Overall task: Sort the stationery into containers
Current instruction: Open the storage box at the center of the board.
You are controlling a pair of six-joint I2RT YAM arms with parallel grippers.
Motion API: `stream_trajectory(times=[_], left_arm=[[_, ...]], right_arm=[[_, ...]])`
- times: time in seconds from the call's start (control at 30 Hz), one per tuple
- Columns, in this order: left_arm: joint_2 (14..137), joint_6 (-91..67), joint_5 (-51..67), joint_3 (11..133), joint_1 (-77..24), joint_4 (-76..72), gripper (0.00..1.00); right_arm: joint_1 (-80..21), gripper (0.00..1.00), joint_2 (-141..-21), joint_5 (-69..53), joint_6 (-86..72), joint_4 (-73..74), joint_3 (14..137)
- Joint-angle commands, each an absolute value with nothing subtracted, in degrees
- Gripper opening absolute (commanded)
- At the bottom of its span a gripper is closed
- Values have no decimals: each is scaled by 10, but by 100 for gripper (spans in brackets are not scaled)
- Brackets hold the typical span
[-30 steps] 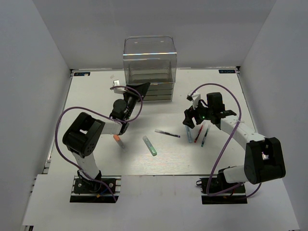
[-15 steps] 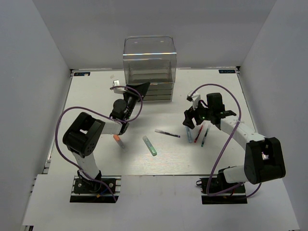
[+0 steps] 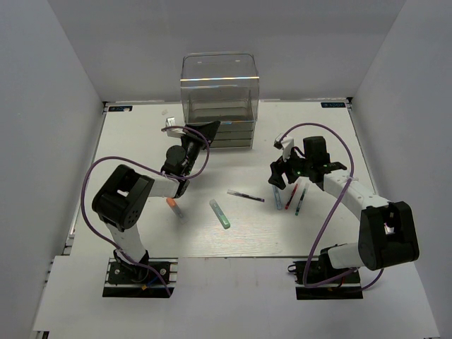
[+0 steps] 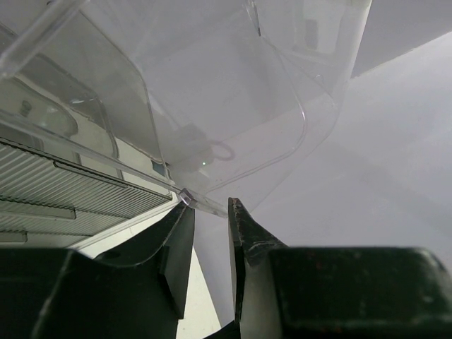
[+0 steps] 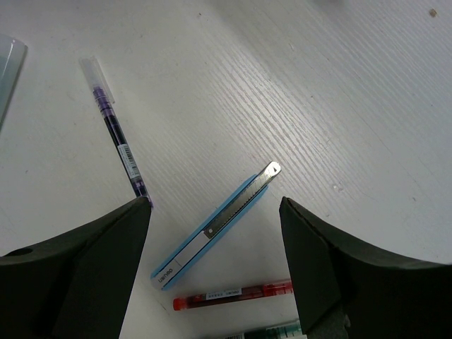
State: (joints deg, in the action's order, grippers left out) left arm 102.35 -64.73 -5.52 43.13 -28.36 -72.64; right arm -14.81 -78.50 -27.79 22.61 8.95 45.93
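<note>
The clear drawer unit [image 3: 219, 95] stands at the back of the table. My left gripper [image 3: 209, 128] is at its front, jaws nearly together, with the edge of the unit's clear lid between the tips [image 4: 210, 206]. My right gripper [image 5: 214, 203] hangs open over a light blue cutter-like piece [image 5: 215, 229]. A red pen [image 5: 233, 295] and a teal pen [image 5: 272, 330] lie just beside it. A thin dark pen [image 3: 246, 195], a green-tipped marker [image 3: 219, 213] and an orange-capped marker [image 3: 174, 206] lie mid-table.
White walls close in the table on three sides. The right arm's purple cable [image 3: 332, 145] loops above its wrist. A closed stack of drawers [image 3: 233, 134] sits under the unit's tall clear top, right of the left gripper.
</note>
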Motion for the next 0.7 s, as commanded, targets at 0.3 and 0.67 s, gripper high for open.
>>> stream_trajectory(times=[0.3, 0.67], left_arm=[[983, -632, -60, 463, -282, -858, 35], [972, -632, -60, 468, -282, -847, 35]], right_arm=[[-149, 80, -792, -284, 230, 81, 451], [-151, 80, -835, -225, 223, 95, 456]])
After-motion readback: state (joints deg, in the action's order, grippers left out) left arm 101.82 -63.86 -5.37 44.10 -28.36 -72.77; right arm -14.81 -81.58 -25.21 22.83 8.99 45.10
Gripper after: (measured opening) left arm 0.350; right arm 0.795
